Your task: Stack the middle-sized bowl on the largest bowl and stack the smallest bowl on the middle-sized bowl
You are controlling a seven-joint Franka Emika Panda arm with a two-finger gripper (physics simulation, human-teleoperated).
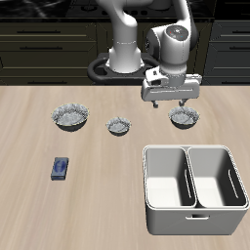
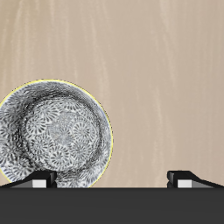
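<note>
- Currently finds the middle-sized bowl (image 1: 183, 119) upright on the table (image 1: 107, 190), at one end of a loose row of three speckled bowls, farther back than the white bin.
- Shows its patterned inside clearly in the wrist view (image 2: 57, 136), off-centre between the fingers and nearer one fingertip (image 2: 41, 179) than the other.
- Places the gripper (image 1: 182, 104) just above that bowl, jaws spread wide and grasping nothing.
- Puts the smallest bowl (image 1: 119, 125) in the middle of the row, near but apart from its neighbours.
- Leaves the largest bowl (image 1: 70, 117) at the far end of the row, well apart from the gripper.
- Includes a two-compartment white bin (image 1: 191, 177) nearer the front edge, and a small blue object (image 1: 61, 168) lying flat in front of the largest bowl.
</note>
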